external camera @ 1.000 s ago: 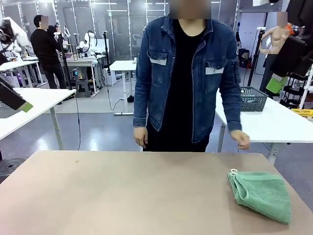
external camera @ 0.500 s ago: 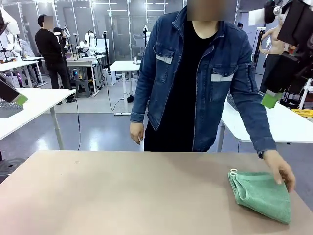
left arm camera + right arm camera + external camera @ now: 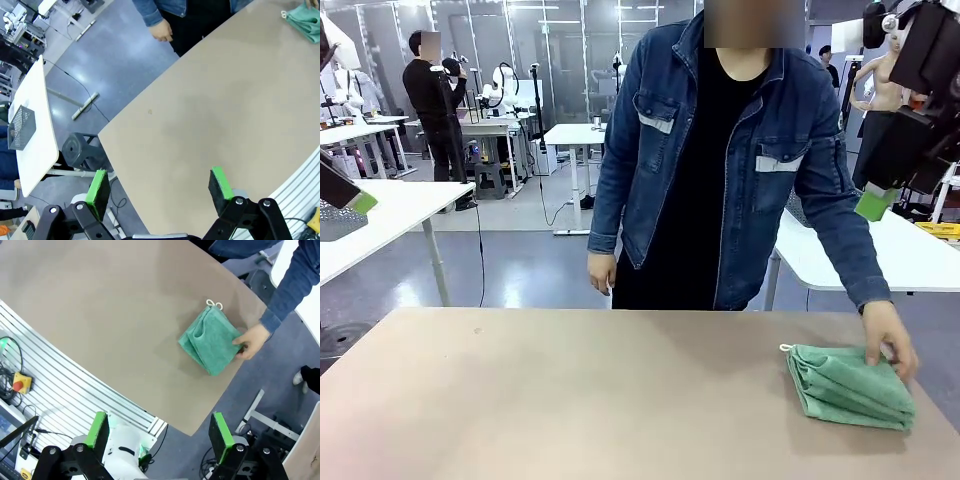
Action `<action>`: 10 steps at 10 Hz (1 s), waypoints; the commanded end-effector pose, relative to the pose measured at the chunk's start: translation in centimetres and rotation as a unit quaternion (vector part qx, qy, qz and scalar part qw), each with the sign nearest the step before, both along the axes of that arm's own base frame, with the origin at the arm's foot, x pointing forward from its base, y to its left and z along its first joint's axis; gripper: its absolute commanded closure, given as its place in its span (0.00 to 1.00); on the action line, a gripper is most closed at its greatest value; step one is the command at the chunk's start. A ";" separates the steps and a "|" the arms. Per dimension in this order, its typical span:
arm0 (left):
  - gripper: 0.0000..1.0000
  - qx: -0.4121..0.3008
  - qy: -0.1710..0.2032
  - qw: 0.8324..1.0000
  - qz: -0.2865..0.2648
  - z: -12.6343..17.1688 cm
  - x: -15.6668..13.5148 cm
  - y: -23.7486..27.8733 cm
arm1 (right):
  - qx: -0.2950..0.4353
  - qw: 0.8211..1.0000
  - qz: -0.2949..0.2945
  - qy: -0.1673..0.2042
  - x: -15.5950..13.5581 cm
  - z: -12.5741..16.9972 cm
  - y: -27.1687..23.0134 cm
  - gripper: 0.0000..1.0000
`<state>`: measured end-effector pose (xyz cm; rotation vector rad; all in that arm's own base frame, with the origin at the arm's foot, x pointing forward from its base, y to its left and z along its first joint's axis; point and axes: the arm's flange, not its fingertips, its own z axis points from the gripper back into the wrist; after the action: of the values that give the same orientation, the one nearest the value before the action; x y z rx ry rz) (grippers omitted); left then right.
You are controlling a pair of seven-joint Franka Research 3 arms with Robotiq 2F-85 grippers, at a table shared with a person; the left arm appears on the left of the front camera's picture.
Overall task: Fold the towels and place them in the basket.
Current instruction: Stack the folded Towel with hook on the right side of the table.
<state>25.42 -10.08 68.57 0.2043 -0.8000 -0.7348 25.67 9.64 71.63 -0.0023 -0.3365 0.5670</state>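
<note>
One folded mint-green towel (image 3: pixel 845 388) lies at the table's right end, its white loop (image 3: pixel 785 348) at the left corner. A person's hand (image 3: pixel 888 342) rests on the towel's far right corner. The same towel (image 3: pixel 209 340) and hand (image 3: pixel 251 341) show in the right wrist view, and the towel's (image 3: pixel 306 21) edge shows in the left wrist view. My right gripper (image 3: pixel 158 430) hangs high above the table's near edge, open with nothing between its fingers. My left gripper (image 3: pixel 159 186) is open too, high over the table's left end. A grey wire-mesh basket (image 3: pixel 21 127) stands on a white side table.
The person in a denim jacket (image 3: pixel 720 150) stands at the far edge, leaning toward the towel. The brown table (image 3: pixel 570 400) stretches bare to the left of the towel. White side tables (image 3: pixel 390 205) flank it, and a black stool (image 3: pixel 80 150) stands beside its left corner.
The person has leaned in and laid a hand on the towel, drawing it a little toward the far edge. My right gripper has dropped slightly in the front view.
</note>
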 end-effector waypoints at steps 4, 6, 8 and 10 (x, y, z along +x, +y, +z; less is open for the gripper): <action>0.00 0.001 -0.001 1.000 0.001 0.0 0.0 0.0 | -0.002 1.000 0.000 0.000 0.0 0.0 0.1 0.00; 0.00 0.001 -0.001 1.000 0.001 0.0 0.0 0.0 | -0.002 1.000 0.000 0.000 0.0 0.0 0.1 0.00; 0.00 0.001 -0.001 1.000 0.001 0.0 0.0 0.0 | -0.002 1.000 0.000 0.000 0.0 0.0 0.1 0.00; 0.00 0.001 -0.001 1.000 0.001 0.0 0.0 0.0 | -0.002 1.000 0.000 0.000 0.0 0.0 0.1 0.00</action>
<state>25.41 -10.09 68.57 0.2042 -0.8000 -0.7352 25.65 9.64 71.68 -0.0024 -0.3377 0.5671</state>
